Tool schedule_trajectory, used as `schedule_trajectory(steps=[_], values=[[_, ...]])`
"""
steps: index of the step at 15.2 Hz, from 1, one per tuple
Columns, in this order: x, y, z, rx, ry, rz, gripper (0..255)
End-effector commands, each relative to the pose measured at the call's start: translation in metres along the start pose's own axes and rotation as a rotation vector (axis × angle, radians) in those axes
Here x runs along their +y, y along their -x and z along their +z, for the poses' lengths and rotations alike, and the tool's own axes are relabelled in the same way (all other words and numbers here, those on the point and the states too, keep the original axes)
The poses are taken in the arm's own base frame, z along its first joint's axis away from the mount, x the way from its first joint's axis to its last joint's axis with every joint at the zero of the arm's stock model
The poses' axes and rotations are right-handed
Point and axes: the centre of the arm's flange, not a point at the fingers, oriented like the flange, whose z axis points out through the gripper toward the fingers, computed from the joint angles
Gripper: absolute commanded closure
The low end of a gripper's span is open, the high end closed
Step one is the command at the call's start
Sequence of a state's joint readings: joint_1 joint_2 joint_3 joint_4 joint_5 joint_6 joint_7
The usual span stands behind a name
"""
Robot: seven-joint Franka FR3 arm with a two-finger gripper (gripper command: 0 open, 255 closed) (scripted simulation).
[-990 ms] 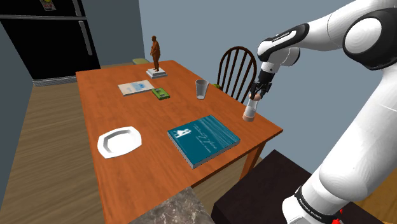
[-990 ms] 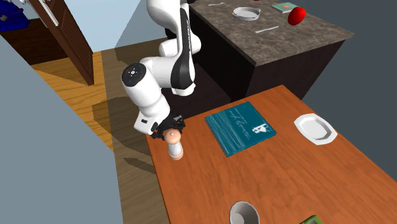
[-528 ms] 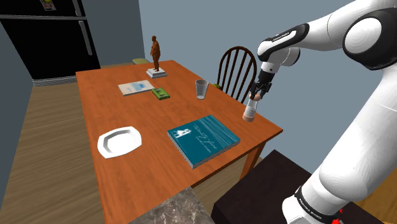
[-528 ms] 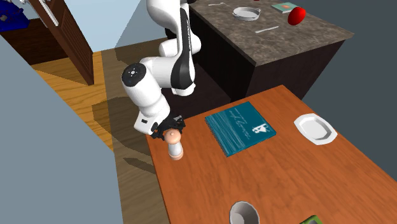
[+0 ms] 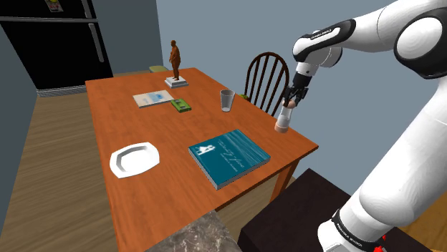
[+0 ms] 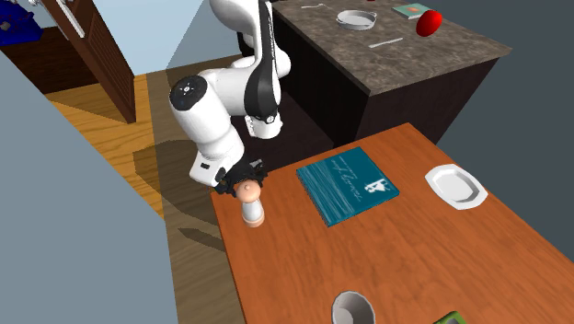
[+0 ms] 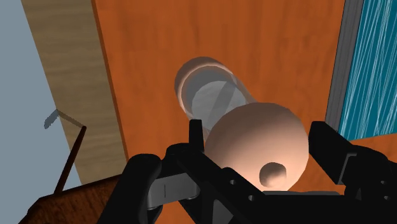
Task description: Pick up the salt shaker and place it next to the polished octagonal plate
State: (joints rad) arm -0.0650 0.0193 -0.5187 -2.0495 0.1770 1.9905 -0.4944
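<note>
The salt shaker (image 5: 284, 122) is a small clear cylinder with a rounded peach cap. My gripper (image 5: 290, 104) is shut on the cap from above. It holds the shaker upright, a little above the wooden table (image 5: 129, 122), near the corner closest to the chair. In the wrist view the black fingers (image 7: 196, 137) clasp the cap on both sides, and the shaker's clear body (image 7: 210, 95) points down at the table top. The white octagonal plate (image 5: 134, 159) lies across the table at the shoulder view's left, far from the shaker (image 6: 250, 204). The plate (image 6: 455, 185) is bare.
A teal book (image 5: 229, 157) lies between the shaker and the plate. A drinking glass (image 5: 227, 99), a green box (image 5: 181, 104), a booklet (image 5: 154, 98) and a brown statuette (image 5: 175, 63) stand further back. A wooden chair (image 5: 266, 79) is behind the shaker's corner. The table edge is close to the shaker.
The arm has risen a little and the shaker has come up off the table with it. The fingers have stayed shut on the cap.
</note>
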Motion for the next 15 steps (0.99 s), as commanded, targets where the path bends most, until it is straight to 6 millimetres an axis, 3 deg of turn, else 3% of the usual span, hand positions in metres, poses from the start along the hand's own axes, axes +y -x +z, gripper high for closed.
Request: schedule_trajectory(steps=[1, 15], values=[[-0.001, -0.001, -0.012, 0.0, 0.0, 0.0, 255], [-0.013, -0.001, -0.084, 0.0, 0.0, 0.0, 255]])
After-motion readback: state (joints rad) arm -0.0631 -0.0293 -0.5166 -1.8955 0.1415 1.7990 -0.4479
